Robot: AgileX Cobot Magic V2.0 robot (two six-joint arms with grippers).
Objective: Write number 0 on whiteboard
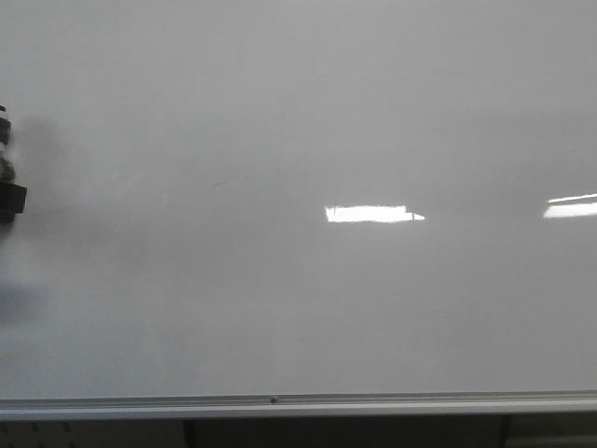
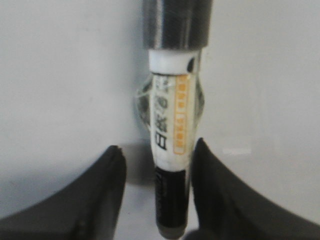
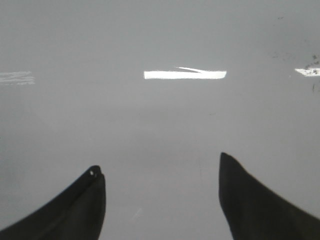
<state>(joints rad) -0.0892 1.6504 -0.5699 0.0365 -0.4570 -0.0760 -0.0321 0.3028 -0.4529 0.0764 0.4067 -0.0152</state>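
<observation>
The whiteboard [image 1: 298, 112] is a glossy white board that fills the front view, with a silver-grey rim [image 1: 280, 404] along its near edge. No number 0 shows on it; I see no black loop in any view. In the left wrist view, a marker [image 2: 171, 115] with a white labelled body and black ends lies between the fingers of my left gripper [image 2: 159, 147]. The jaws are apart, with a clear gap on one side of the marker. A dark part of the left arm [image 1: 7, 191] shows at the far left edge. My right gripper [image 3: 159, 163] is open and empty over bare board [image 3: 160, 120].
Bright rectangular light reflections [image 1: 368, 214] lie on the board at centre right and at the right edge [image 1: 571, 205]. A clear rounded holder [image 2: 142, 102] sits around the marker's middle. Faint dark smudges [image 3: 310, 65] mark the board in the right wrist view.
</observation>
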